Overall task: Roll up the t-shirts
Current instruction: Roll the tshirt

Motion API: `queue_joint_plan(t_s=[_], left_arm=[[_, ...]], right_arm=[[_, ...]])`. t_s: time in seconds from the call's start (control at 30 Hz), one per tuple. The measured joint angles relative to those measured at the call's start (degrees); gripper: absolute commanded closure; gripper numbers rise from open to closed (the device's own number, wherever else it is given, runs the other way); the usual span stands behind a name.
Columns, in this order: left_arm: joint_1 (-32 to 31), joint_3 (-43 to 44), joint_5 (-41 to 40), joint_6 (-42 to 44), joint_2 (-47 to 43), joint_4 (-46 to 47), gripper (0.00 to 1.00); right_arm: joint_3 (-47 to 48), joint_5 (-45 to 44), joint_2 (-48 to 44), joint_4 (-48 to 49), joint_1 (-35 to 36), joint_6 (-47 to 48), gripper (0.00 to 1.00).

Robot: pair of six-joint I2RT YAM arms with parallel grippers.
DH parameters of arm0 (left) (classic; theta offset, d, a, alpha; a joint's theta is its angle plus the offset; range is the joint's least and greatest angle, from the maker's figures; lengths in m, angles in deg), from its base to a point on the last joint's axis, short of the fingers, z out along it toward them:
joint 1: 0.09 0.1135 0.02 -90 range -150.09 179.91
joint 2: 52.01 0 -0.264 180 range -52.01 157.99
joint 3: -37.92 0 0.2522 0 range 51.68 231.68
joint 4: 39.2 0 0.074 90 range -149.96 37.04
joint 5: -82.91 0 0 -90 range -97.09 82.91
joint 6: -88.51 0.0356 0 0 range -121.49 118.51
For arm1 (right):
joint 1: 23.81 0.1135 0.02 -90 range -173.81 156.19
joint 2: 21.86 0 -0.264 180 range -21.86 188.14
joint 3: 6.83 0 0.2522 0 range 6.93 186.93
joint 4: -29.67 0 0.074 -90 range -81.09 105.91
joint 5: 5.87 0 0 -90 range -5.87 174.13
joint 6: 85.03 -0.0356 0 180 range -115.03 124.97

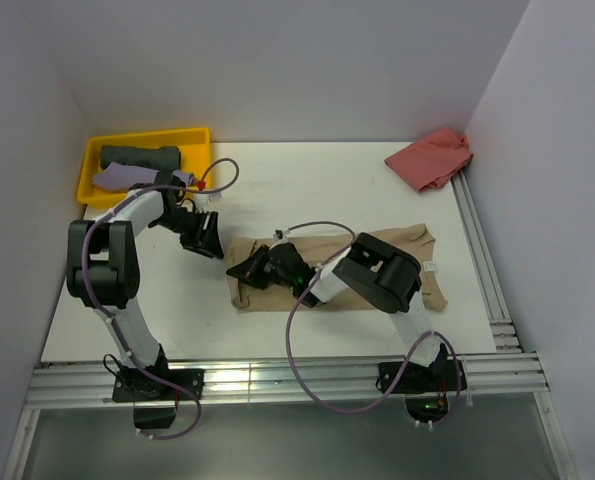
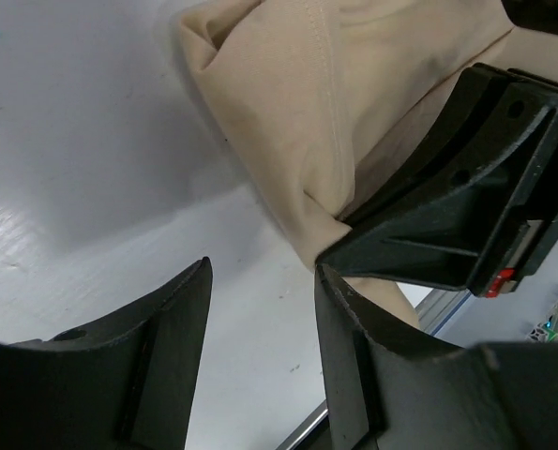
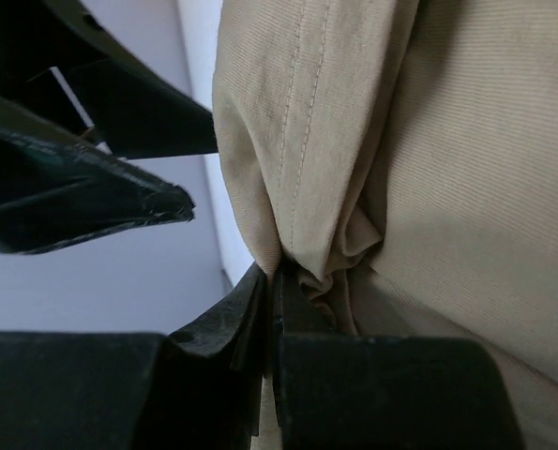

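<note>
The tan-beige t-shirt [image 1: 397,262] lies folded in a long strip across the middle of the table, with a small white tag [image 1: 430,267] at its right end. My right gripper [image 1: 249,269] is shut on a bunched fold at the shirt's left end; the right wrist view shows tan fabric [image 3: 354,141] pinched between the closed jaws [image 3: 277,279]. My left gripper [image 1: 210,240] is open and empty just left of that end. In the left wrist view its fingers [image 2: 260,281] straddle bare table, its right fingertip [image 2: 333,291] close to the shirt's corner [image 2: 316,112].
A yellow bin [image 1: 192,136] at the back left holds a rolled dark green shirt [image 1: 140,156] and a lavender one [image 1: 122,177]. A salmon-pink shirt [image 1: 432,158] lies crumpled at the back right. Metal rails [image 1: 277,378] run along the near and right edges.
</note>
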Motion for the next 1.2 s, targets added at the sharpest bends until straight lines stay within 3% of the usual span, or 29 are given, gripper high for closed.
queue_joint_plan(t_s=[0.2, 0.53, 0.73, 0.87, 0.93, 1.2], left_arm=[[-0.1, -0.9, 2.2, -0.4, 0.9, 3.1, 0.46], [-4.3, -1.8, 1.5, -4.2, 1.9, 8.7, 0.46], [-6.0, -0.9, -2.6, -7.5, 3.5, 10.9, 0.56], [-6.4, 1.7, -5.8, -9.1, 5.5, 11.0, 0.75], [-6.9, 2.7, -7.1, -9.7, 6.1, 10.8, 0.79], [-10.0, 7.1, -12.5, -10.5, 6.9, 7.9, 0.79]], right_arm=[[-3.6, 0.7, 2.4, 9.6, 0.0, -4.7, 0.98], [-4.0, 0.7, 3.3, 11.8, 0.0, -7.3, 0.99], [-4.0, 0.7, 3.3, 11.6, 0.0, -7.3, 1.00], [-4.3, 0.3, 3.3, 11.6, 0.0, -7.3, 1.00], [-4.4, 0.1, 3.3, 11.3, 0.0, -7.3, 1.00], [-4.3, -1.6, 2.4, 7.5, 0.2, -5.5, 1.00]])
